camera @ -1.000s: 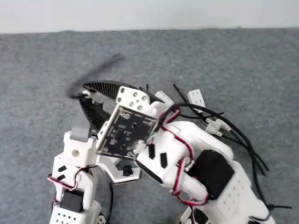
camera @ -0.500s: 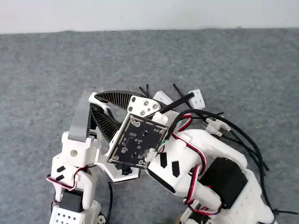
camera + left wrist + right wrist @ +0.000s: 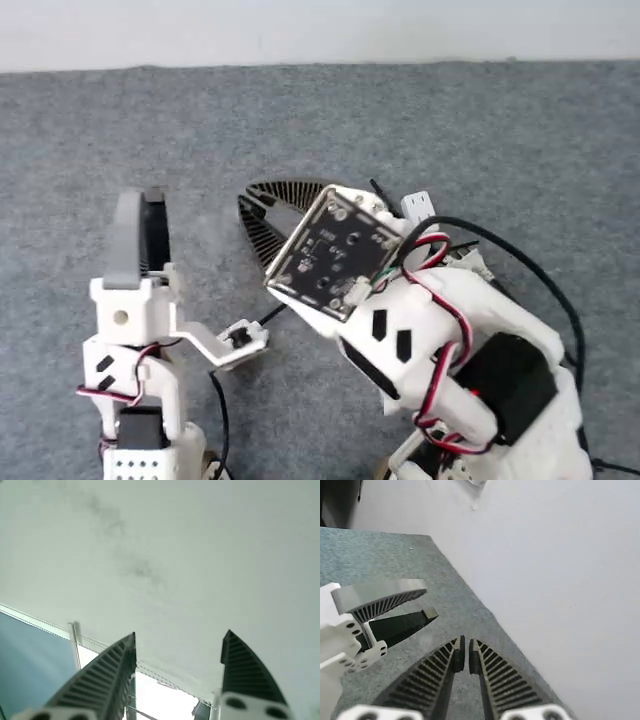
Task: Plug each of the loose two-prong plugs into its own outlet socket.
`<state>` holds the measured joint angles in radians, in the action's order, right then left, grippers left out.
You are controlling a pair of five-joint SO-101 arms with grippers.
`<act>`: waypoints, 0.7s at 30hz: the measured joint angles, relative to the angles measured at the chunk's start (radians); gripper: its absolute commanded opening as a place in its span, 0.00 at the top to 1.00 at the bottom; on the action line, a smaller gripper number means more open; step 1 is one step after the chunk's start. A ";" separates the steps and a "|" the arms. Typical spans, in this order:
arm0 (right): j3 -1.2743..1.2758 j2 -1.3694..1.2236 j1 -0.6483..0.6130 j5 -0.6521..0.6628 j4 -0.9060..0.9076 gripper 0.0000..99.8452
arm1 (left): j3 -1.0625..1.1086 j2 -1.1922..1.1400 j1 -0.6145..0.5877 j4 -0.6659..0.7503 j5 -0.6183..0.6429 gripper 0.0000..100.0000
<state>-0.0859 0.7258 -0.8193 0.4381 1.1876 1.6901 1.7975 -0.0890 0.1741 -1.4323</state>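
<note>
A small white two-prong plug (image 3: 420,207) lies on the grey carpet (image 3: 450,130) behind the right arm, among black cables (image 3: 530,300). A second white connector (image 3: 470,262) peeks out beside that arm. My right gripper (image 3: 246,201) (image 3: 466,641) hovers left of the plugs, its black ribbed fingers pressed together with nothing between them. My left gripper (image 3: 140,196) (image 3: 180,634) stands farther left, raised and pointing at the pale wall, open and empty. The right wrist view also shows the left gripper (image 3: 429,600) spread apart over the carpet. I cannot make out any outlet socket.
The pale wall (image 3: 320,30) borders the carpet at the back. Carpet lies bare to the left and behind both arms. The right arm's body (image 3: 470,360) and its red and black wires cover the near right area.
The left arm has pulled away to the left, out from under the right arm, and its gripper now points toward the back. The right arm shifted to the right.
</note>
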 measured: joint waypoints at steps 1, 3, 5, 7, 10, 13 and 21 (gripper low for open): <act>0.000 0.000 0.000 0.000 0.011 0.99 | 0.000 0.000 -0.014 -0.003 0.015 0.73; 0.000 0.000 -0.002 -0.002 0.026 0.99 | 0.000 0.000 -0.044 -0.006 0.032 0.73; 0.000 0.000 0.002 -0.002 0.029 0.99 | 0.000 0.000 -0.061 -0.006 0.040 0.73; 0.000 0.000 0.003 -0.002 0.029 0.99 | 0.000 0.000 -0.078 -0.006 0.052 0.73; 0.000 0.000 0.020 -0.002 0.058 0.99 | 0.000 0.000 -0.115 -0.011 0.097 0.73; -0.002 0.000 0.055 -0.008 0.138 0.99 | 0.000 0.000 -0.164 -0.086 0.163 0.73; 0.127 0.000 0.173 -0.107 0.290 0.99 | 0.000 0.000 -0.298 -0.433 0.512 0.73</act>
<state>0.0414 0.7258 -0.6460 0.3307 1.4776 1.6901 1.7975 -0.3867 -0.2585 -0.9198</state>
